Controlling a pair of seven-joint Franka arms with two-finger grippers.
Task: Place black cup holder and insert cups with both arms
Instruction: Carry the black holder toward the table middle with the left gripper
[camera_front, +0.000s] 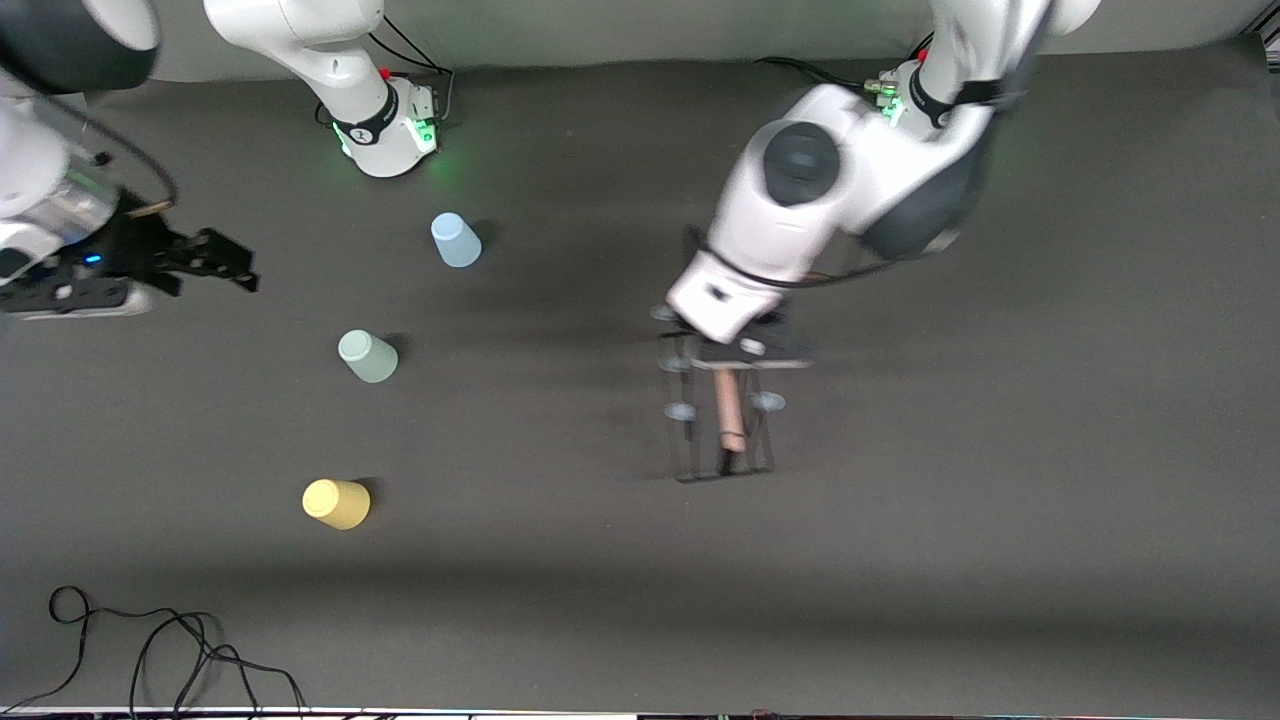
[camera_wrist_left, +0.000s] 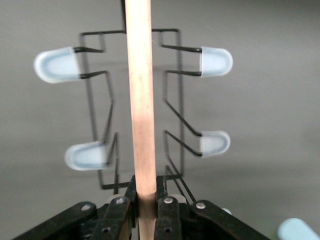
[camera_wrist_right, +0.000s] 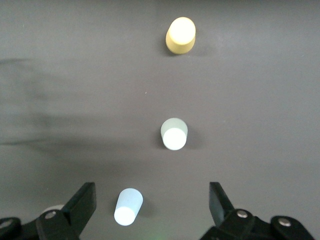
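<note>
My left gripper (camera_front: 728, 352) had its fingers (camera_wrist_left: 167, 212) clamped on the wooden rod (camera_wrist_left: 141, 100) of the black cup holder (camera_front: 722, 410), near the table's (camera_front: 1000, 450) middle. My right gripper (camera_front: 225, 262) waited with fingers (camera_wrist_right: 82, 202) spread wide, empty, over the right arm's end of the table. The cups stood upside down there: light blue cup (camera_front: 456, 240) farthest from the front camera, pale green cup (camera_front: 367, 356) between, yellow cup (camera_front: 336, 503) nearest.

L gripper (camera_wrist_left: 146, 202) fingers clamped, arm high over mid-table; R gripper (camera_wrist_right: 151, 207) wide apart, waiting.
</note>
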